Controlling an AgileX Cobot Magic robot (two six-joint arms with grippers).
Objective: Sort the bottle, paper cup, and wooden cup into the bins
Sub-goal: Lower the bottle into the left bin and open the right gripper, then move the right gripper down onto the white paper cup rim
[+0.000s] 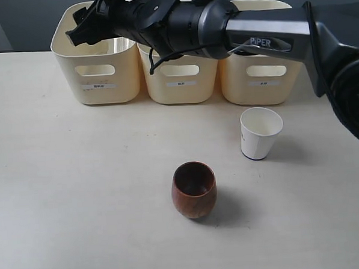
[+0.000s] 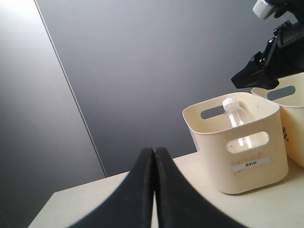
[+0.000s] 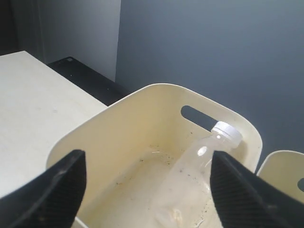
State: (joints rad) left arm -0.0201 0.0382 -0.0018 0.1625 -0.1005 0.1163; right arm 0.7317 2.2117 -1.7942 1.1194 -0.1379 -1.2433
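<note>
Looking at the exterior view, we see 3 cream bins [image 1: 179,80] in a row at the back of the table [image 1: 61,177]. The reddish-brown wooden cup [image 1: 194,190] stands upright in front, and the white paper cup [image 1: 261,132] stands upright near the right-hand bin. The right arm reaches across, its gripper [image 1: 80,28] above the left-hand bin, whose inside stays hidden here.

In the left wrist view, the left gripper [image 2: 154,190] has its jaws pressed together, holding nothing. The clear bottle [image 2: 237,118], white-capped, leans inside the bin.

In the right wrist view, the right gripper [image 3: 147,183] has its jaws spread wide and empty above the bottle [image 3: 199,166]; its lower end is hard to make out.
</note>
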